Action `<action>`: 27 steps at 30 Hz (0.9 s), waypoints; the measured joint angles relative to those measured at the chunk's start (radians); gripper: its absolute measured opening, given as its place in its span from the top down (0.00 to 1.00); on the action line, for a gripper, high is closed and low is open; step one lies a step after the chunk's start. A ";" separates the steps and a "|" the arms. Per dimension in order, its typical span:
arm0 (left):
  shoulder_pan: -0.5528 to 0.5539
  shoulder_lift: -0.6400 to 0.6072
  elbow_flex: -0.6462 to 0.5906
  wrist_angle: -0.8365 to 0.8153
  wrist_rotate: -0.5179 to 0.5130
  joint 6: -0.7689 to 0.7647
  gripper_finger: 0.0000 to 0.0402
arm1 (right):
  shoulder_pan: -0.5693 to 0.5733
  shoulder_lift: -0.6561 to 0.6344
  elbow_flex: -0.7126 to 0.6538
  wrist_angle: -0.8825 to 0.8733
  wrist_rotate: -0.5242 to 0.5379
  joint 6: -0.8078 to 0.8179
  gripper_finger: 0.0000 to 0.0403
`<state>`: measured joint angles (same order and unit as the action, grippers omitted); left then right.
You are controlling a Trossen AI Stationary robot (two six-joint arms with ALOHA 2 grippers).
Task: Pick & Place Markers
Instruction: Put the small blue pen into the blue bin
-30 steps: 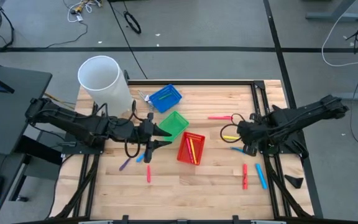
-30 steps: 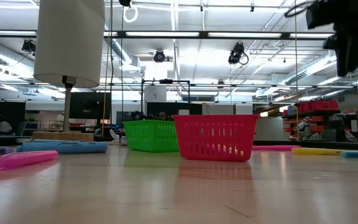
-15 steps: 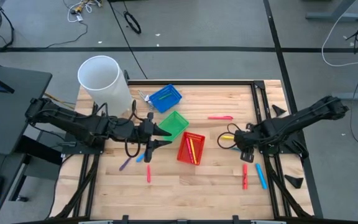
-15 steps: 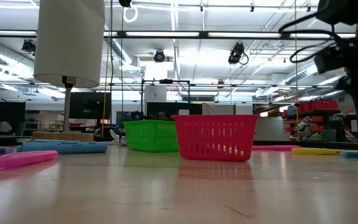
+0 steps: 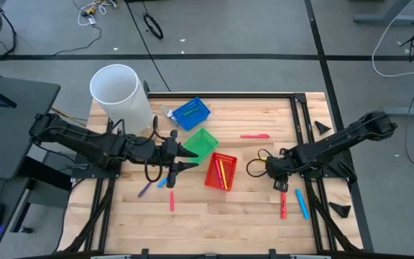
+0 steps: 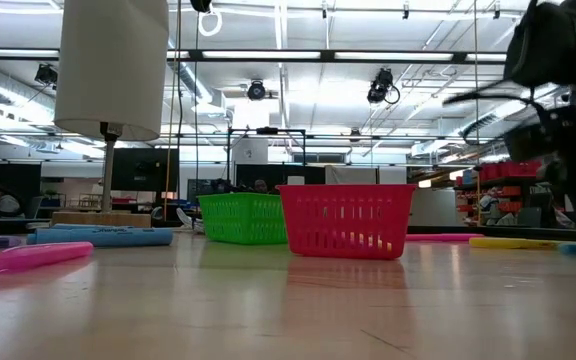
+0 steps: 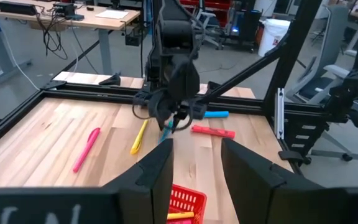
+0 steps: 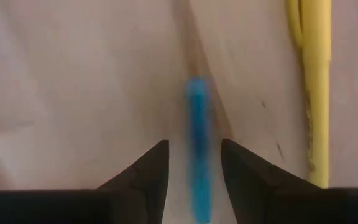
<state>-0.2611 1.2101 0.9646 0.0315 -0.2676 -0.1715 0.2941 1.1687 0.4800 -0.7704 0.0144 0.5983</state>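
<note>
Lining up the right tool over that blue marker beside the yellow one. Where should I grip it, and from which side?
Grip the blue marker at mid-length, coming straight down from above. It lies flat on the table, its length running between the right tool's open fingers, so they would close across its thin barrel. The yellow marker lies alongside but apart, likely leaving room for the finger on that side.

Grey floor with loose cables, ceiling strip lights, wooden desk behind
</note>
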 joint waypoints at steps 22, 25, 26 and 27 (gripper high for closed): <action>0.000 0.000 0.000 0.002 0.000 0.000 0.65 | -0.025 0.066 -0.012 0.036 -0.020 0.071 0.89; 0.000 0.000 0.000 0.002 0.000 0.000 0.65 | -0.025 0.066 -0.009 0.041 -0.024 0.118 0.95; 0.000 0.000 0.000 0.002 0.000 0.000 0.65 | -0.025 0.066 -0.004 0.041 -0.024 0.128 0.96; 0.000 0.000 0.000 0.002 0.000 0.000 0.65 | -0.025 0.067 0.001 0.038 -0.026 0.132 0.96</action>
<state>-0.2611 1.2102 0.9647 0.0334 -0.2676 -0.1714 0.2687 1.2357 0.4813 -0.7321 -0.0114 0.7305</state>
